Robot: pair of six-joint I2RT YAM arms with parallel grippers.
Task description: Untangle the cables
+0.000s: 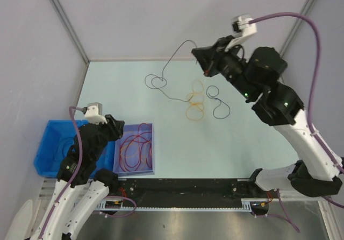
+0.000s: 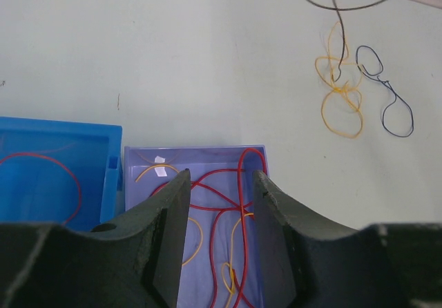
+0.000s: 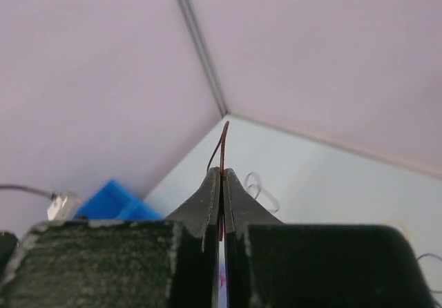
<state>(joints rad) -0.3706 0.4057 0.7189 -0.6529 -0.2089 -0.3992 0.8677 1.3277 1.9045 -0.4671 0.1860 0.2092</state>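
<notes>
My right gripper (image 1: 199,53) is raised over the far middle of the table and shut on one end of a thin dark cable (image 1: 167,62). That cable hangs down to loops (image 1: 156,82) lying on the table. In the right wrist view the jaws (image 3: 222,175) are pressed together with the dark cable (image 3: 224,137) sticking out above them. Tangled orange cables (image 1: 195,103) and a dark blue cable (image 1: 219,103) lie mid-table, and also show in the left wrist view (image 2: 340,95) (image 2: 391,95). My left gripper (image 2: 219,184) is open and empty above a purple tray (image 2: 148,157) of red cables (image 2: 243,184) and orange cables.
The purple tray (image 1: 149,167) sits at the near left beside a blue bin (image 1: 44,153), which holds a red cable (image 2: 50,160). Grey walls and a metal post close the far side. The left arm (image 1: 91,143) hovers over the bins.
</notes>
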